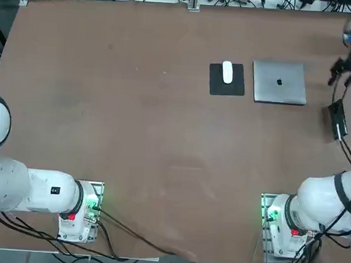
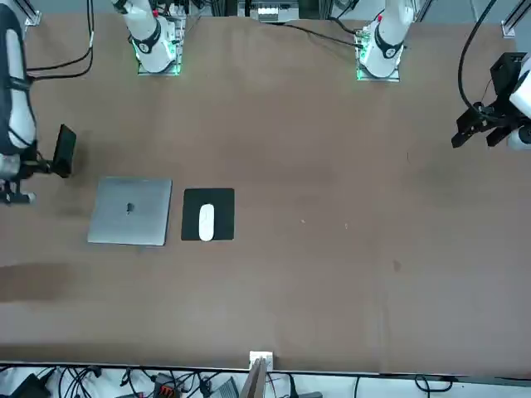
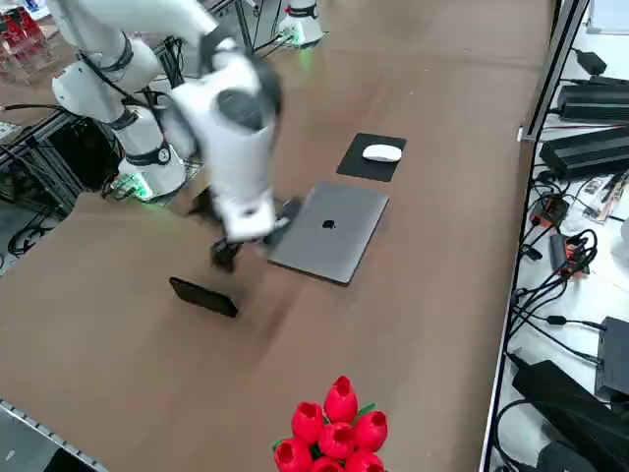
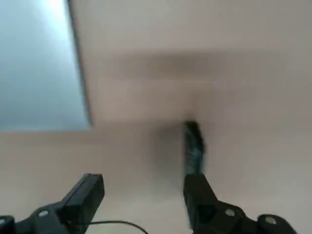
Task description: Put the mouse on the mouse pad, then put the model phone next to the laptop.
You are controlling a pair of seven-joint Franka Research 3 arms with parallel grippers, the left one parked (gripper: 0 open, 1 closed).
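The white mouse [image 1: 227,71] rests on the black mouse pad [image 1: 227,86], just left of the closed silver laptop [image 1: 279,82]. The dark model phone [image 1: 337,120] sits on the table to the right of the laptop, nearer the robot. My right gripper [image 1: 342,70] hovers over the table right of the laptop and just beyond the phone. In the right wrist view the gripper [image 4: 144,195] is open and empty. There the phone [image 4: 192,145] appears as a narrow dark strip ahead of one finger, with the laptop [image 4: 39,63] off to one side.
A bunch of red tulips [image 3: 334,433] stands near the table's right edge. Cables and black boxes [image 3: 590,147] lie along the far edge beyond the table. The parked left arm [image 1: 15,186] stays at the near left.
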